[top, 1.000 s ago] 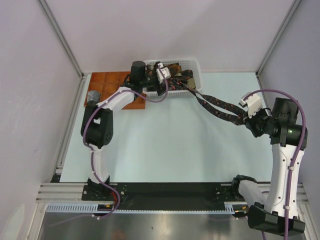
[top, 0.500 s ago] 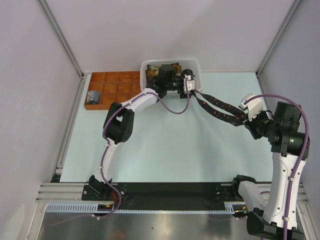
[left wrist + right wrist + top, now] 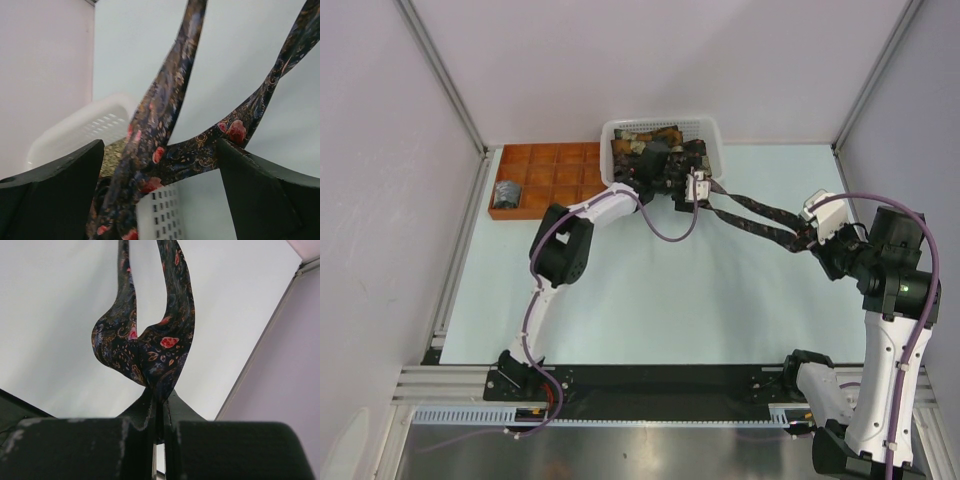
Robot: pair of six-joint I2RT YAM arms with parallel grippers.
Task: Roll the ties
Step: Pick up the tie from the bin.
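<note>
A dark tie with pink-red marks (image 3: pixel 760 215) runs in two strands from the white mesh basket (image 3: pixel 713 135) out to the right. My right gripper (image 3: pixel 812 236) is shut on its folded part, which shows close up in the right wrist view (image 3: pixel 145 345) pinched between the fingers (image 3: pixel 162 405). My left gripper (image 3: pixel 692 187) is open at the basket's front right edge. In the left wrist view both strands of the tie (image 3: pixel 165 125) pass between its wide-apart fingers (image 3: pixel 160 190), above the basket rim (image 3: pixel 160 215). Green-gold-brown ties (image 3: pixel 645 138) lie in the basket.
An orange compartment tray (image 3: pixel 560 160) sits at the back left, with a dark rolled item (image 3: pixel 507 192) in one compartment. Side walls and metal posts stand close on the left and right. A black rail runs along the near edge.
My left gripper has swung from the basket's left side to its front right edge, over the tie strands. My right gripper has shifted slightly right, still holding the tie.
</note>
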